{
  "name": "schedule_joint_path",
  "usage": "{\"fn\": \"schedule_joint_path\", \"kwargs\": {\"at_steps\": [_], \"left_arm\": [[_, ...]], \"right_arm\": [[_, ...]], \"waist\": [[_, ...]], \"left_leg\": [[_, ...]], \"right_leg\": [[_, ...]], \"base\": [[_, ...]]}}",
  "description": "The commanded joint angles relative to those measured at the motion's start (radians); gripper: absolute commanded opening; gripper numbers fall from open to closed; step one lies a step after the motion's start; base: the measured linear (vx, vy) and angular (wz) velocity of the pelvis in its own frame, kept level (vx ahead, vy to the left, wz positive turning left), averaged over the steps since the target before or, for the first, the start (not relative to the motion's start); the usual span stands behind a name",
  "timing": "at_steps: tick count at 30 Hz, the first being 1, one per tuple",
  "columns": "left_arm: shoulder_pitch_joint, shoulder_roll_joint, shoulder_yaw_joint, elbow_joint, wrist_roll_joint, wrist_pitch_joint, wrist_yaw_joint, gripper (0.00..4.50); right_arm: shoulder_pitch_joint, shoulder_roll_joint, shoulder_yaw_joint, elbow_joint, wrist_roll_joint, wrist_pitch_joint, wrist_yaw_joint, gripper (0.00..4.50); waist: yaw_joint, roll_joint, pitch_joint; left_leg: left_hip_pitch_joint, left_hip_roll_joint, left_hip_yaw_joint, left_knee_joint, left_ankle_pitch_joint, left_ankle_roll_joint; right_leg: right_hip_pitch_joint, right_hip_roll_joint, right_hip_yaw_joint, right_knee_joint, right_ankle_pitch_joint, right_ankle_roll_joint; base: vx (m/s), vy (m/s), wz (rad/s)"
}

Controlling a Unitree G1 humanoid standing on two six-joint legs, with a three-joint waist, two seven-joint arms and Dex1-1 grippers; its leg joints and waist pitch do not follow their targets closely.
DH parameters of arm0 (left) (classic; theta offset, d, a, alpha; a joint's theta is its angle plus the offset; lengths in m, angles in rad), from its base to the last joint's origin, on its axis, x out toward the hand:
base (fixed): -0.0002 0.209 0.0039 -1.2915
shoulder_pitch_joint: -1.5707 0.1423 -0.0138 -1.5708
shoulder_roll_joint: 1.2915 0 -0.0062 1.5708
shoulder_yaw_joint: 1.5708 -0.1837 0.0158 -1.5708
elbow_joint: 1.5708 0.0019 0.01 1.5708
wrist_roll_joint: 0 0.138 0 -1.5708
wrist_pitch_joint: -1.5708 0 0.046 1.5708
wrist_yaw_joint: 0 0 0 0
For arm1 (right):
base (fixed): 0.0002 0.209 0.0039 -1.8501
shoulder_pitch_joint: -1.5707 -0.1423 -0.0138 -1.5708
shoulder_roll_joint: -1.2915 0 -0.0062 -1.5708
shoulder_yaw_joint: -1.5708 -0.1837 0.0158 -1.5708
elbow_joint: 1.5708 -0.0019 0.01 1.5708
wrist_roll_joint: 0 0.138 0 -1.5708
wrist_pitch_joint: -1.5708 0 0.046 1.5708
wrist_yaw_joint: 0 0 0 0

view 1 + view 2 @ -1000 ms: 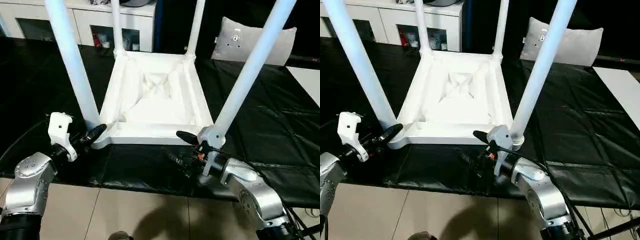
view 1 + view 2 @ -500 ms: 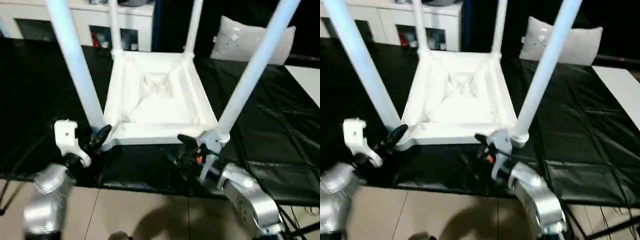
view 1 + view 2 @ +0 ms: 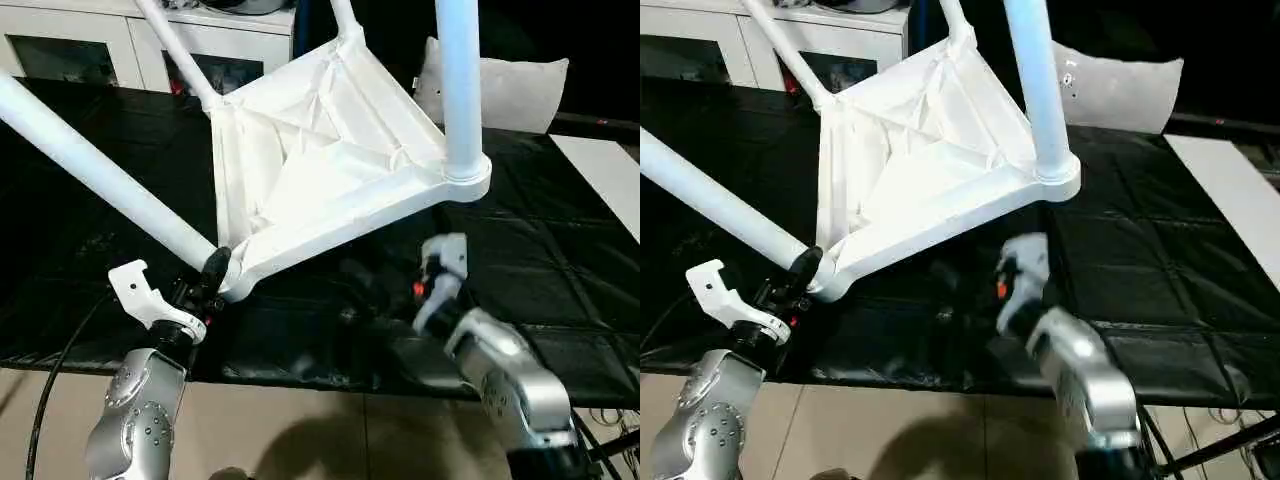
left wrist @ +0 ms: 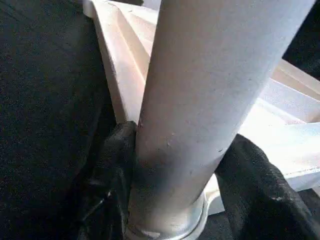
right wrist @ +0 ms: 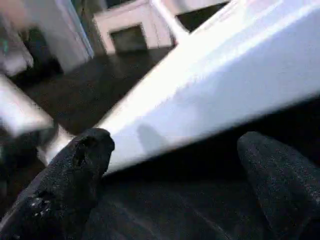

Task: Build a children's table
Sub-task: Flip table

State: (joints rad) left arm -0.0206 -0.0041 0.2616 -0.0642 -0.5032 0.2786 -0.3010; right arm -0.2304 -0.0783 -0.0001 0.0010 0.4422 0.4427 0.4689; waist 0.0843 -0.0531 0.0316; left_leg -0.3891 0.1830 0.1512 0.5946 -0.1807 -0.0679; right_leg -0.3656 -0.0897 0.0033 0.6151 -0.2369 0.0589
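Bright glare on white plastic, motion-blurred right arm [image 3: 500, 365].

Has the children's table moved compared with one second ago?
Yes. The children's table has tipped: its right side has risen off the black mat, judged against the white cabinet.

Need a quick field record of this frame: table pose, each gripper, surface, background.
table: children's table upside down and tilted, right side raised off the black cloth; four legs in their sockets
left gripper: left gripper shut on the near-left leg, close to its socket
right gripper: right gripper open, holding nothing, below the table's raised edge
background: white cabinet with glass doors; a flat white board at far right
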Motion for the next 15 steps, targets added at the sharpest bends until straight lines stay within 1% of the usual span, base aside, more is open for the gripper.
{"fn": "schedule_joint_path", "kwargs": {"at_steps": [1,2,4,5,7,10,11,12,13,14,15], "left_arm": [[0.020,-0.028,-0.015,0.034,-0.044,0.058,0.012,2.09],[0.021,-0.029,-0.018,0.031,-0.045,0.062,0.010,2.09],[0.023,-0.032,-0.025,0.023,-0.046,0.070,-0.002,2.09],[0.024,-0.031,-0.029,0.020,-0.047,0.072,-0.007,2.09],[0.019,-0.030,-0.033,0.016,-0.051,0.079,-0.010,2.09],[0.016,-0.026,-0.036,0.012,-0.055,0.084,-0.005,2.09],[0.015,-0.024,-0.038,0.009,-0.057,0.086,-0.008,2.09],[0.015,-0.022,-0.040,0.007,-0.058,0.090,-0.010,2.09],[0.015,-0.020,-0.044,0.005,-0.056,0.094,-0.013,2.09],[0.015,-0.020,-0.044,0.005,-0.056,0.094,-0.013,2.09],[0.017,-0.016,-0.052,0.002,-0.052,0.104,-0.020,2.09]], "right_arm": [[-0.025,0.009,-0.043,0.032,0.040,0.031,-0.026,4.50],[-0.034,0.017,-0.050,0.043,0.050,0.032,-0.026,4.50],[-0.055,0.040,-0.074,0.067,0.073,0.054,-0.039,4.50],[-0.064,0.048,-0.083,0.078,0.079,0.064,-0.048,4.50],[-0.082,0.051,-0.076,0.112,0.069,0.065,-0.046,4.50],[-0.095,0.064,-0.076,0.130,0.080,0.081,-0.057,4.50],[-0.100,0.071,-0.079,0.136,0.086,0.079,-0.057,4.50],[-0.110,0.081,-0.088,0.151,0.089,0.071,-0.068,4.50],[-0.124,0.088,-0.096,0.178,0.086,0.069,-0.083,4.50],[-0.124,0.088,-0.096,0.178,0.086,0.069,-0.083,4.50],[-0.151,0.100,-0.107,0.229,0.078,0.056,-0.095,4.50]], "waist": [[-0.002,-0.006,-0.040],[-0.001,-0.003,-0.040],[-0.003,-0.005,-0.041],[-0.004,-0.004,-0.040],[-0.001,-0.003,-0.041],[0.002,-0.002,-0.041],[0.003,0.000,-0.042],[0.003,-0.001,-0.042],[0.001,0.002,-0.042],[0.001,0.002,-0.042],[0.003,0.005,-0.042]], "left_leg": [[0.019,0.029,0.003,-0.087,-0.208,-0.017],[0.020,0.030,0.004,-0.087,-0.206,-0.018],[0.018,0.029,0.004,-0.087,-0.200,-0.020],[0.019,0.028,0.005,-0.088,-0.201,-0.023],[0.021,0.029,0.006,-0.087,-0.205,-0.030],[0.021,0.029,0.007,-0.086,-0.185,-0.030],[0.022,0.029,0.008,-0.086,-0.183,-0.030],[0.022,0.029,0.007,-0.086,-0.181,-0.030],[0.021,0.028,0.007,-0.087,-0.185,-0.036],[0.021,0.028,0.007,-0.087,-0.185,-0.036],[0.023,0.029,0.007,-0.088,-0.194,-0.042]], "right_leg": [[0.013,-0.021,0.009,-0.070,-0.059,-0.106],[0.013,-0.022,0.009,-0.070,-0.051,-0.106],[0.015,-0.021,0.009,-0.068,-0.040,-0.107],[0.013,-0.020,0.009,-0.068,-0.042,-0.109],[0.013,-0.021,0.009,-0.069,-0.049,-0.109],[0.013,-0.021,0.010,-0.067,-0.022,-0.106],[0.013,-0.020,0.010,-0.067,-0.010,-0.107],[0.014,-0.021,0.010,-0.066,-0.004,-0.107],[0.013,-0.021,0.009,-0.065,-0.003,-0.110],[0.013,-0.021,0.009,-0.065,-0.003,-0.110],[0.013,-0.021,0.009,-0.066,-0.017,-0.110]], "base": [[0.000,0.000,0.00],[0.000,0.000,0.00],[0.000,0.000,0.00],[0.000,0.000,0.00],[0.000,0.000,0.00],[0.000,0.000,0.00],[0.000,0.000,0.00],[0.000,0.000,0.00],[0.000,0.000,0.00],[0.000,0.000,0.00],[0.000,0.000,0.00]]}}
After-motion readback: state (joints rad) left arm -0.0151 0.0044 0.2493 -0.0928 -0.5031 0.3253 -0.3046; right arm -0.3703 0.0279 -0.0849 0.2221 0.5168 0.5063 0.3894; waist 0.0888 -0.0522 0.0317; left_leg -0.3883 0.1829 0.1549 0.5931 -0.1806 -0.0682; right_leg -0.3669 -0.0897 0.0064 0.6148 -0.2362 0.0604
